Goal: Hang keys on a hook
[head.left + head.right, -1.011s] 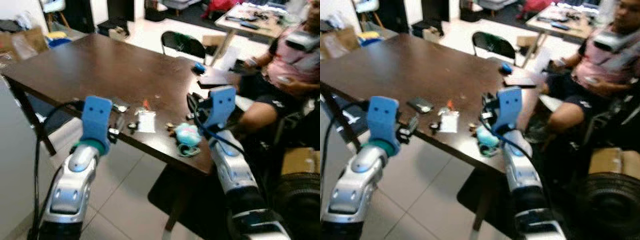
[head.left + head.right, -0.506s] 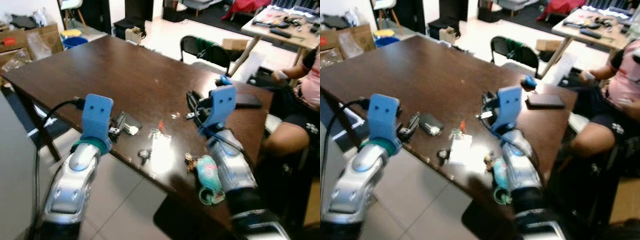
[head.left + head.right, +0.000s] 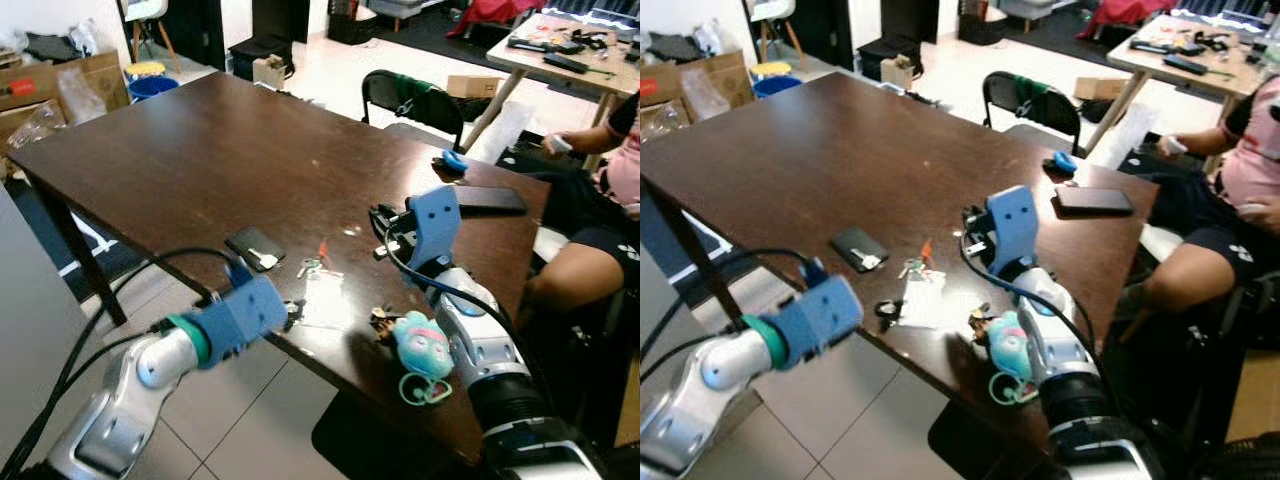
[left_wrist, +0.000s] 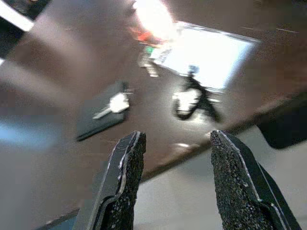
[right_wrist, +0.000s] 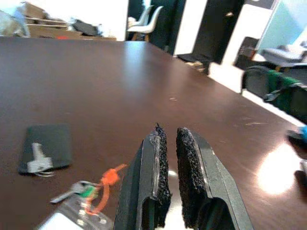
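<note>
The left gripper (image 4: 175, 182) hangs with its fingers spread wide just over the near edge of the dark wooden bench (image 3: 200, 150), above a black key fob (image 4: 192, 98) near that edge. The keys (image 3: 312, 267) with an orange tag lie beside a black card holder (image 3: 252, 245). The right gripper (image 5: 168, 179), fingers almost closed on nothing, hovers over bare benchtop. A teal plush keychain (image 3: 423, 345) lies at the near edge.

Table (image 3: 180, 150) with keys (image 3: 312, 267), phone (image 3: 490, 199)
</note>
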